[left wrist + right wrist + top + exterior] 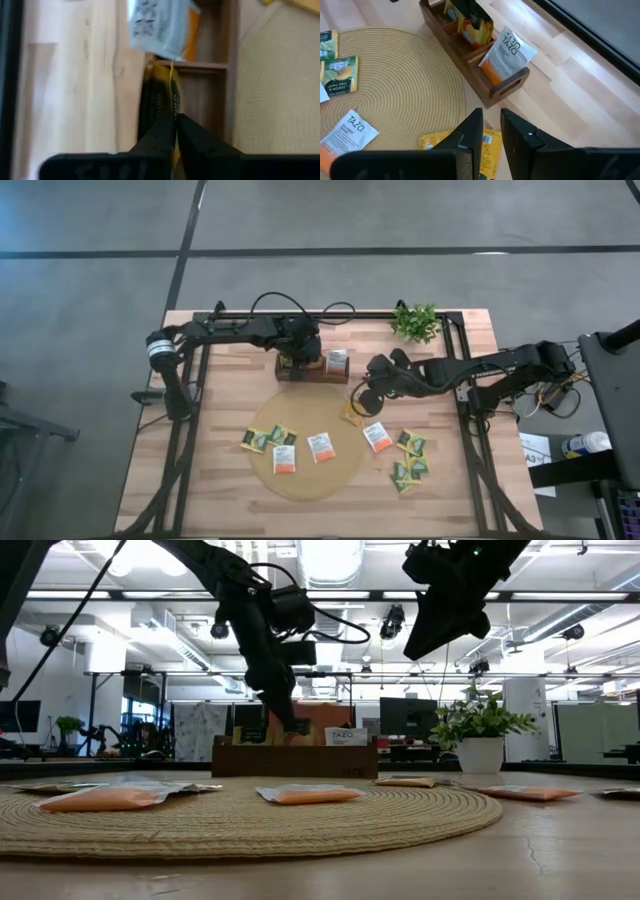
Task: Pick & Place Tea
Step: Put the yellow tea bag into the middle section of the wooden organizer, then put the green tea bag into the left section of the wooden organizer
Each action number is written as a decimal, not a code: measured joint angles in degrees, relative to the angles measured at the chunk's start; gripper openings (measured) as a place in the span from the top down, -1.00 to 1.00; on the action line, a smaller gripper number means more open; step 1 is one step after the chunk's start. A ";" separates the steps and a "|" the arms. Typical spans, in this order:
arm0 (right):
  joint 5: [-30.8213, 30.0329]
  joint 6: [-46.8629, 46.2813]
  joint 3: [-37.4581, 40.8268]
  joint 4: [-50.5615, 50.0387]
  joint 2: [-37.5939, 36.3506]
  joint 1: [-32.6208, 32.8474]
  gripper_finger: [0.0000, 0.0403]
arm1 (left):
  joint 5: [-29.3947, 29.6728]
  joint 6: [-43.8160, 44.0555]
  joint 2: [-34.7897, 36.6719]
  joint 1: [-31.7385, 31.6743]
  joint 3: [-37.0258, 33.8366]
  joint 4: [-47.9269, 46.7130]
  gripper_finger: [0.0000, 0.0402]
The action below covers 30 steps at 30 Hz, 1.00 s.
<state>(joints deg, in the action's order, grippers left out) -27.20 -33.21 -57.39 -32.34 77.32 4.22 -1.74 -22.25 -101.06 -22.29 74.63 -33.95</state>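
The left tool [172,107] is seen closed narrowly on a yellow sachet [171,82], whose thin edge is pinched between the two dark fingers [156,117]. It is held low over the dark brown tray [312,368], at the middle compartment as far as can be judged. In the end compartment a white and orange sachet [506,56] is already standing, leaned against the wall.

The right tool [491,131] is held with a narrow gap between its fingers, and nothing is gripped in it. It is hovering well above another yellow sachet [454,142], which is lying flat at the edge of the round mat [262,476], near the tray. The other sachets are spread on the mat and on the tabletop [225,480] beside it, well apart from the tray.

Several risks are judged from here. If the left fingers are opened while the yellow sachet is tilted, it may be dropped across the divider or outside the tray. The white and orange sachet can be knocked down when the left tool is lifted, because it stands close by. The flat sachet under the right tool offers only a thin edge, so it may be pushed along the woven mat instead of being gripped. As both tools are working near the tray, a contact between the arms is also possible if both are moved together.
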 joint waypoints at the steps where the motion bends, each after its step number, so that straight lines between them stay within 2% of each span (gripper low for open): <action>1: 0.00 0.00 0.00 0.01 0.00 -0.01 0.66 | 0.62 0.09 0.00 -0.02 0.00 0.00 0.83; 7: 0.00 0.00 0.00 0.11 0.00 -0.01 0.66 | 5.07 0.08 0.98 0.03 -0.07 -0.02 0.67; 12: 0.02 -0.01 0.00 0.17 0.00 -0.01 0.66 | 6.47 0.24 3.19 0.26 -0.01 -1.34 0.66; 18: 0.08 -0.04 0.13 0.69 0.02 -0.03 0.66 | 6.17 4.79 9.76 2.01 0.23 -2.52 0.66; 21: 0.46 -0.40 0.47 1.20 0.02 -0.22 0.66 | 4.16 9.08 12.71 3.60 0.19 -2.64 0.66; 24: 1.60 -2.62 0.61 1.22 0.67 -1.07 0.66 | -2.33 14.42 14.83 5.51 0.15 -2.64 0.66; 27: 8.38 -5.21 1.08 1.33 2.37 -3.18 0.66 | -8.38 19.49 15.78 7.98 -0.65 -2.50 0.66; 30: 15.88 -5.63 1.62 1.25 5.46 -4.74 0.66 | -9.55 22.26 16.44 11.11 -3.17 -2.70 0.66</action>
<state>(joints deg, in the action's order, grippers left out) -11.32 -38.84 -55.76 -31.08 82.78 -0.52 -11.29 0.00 -84.62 -11.18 71.46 -36.65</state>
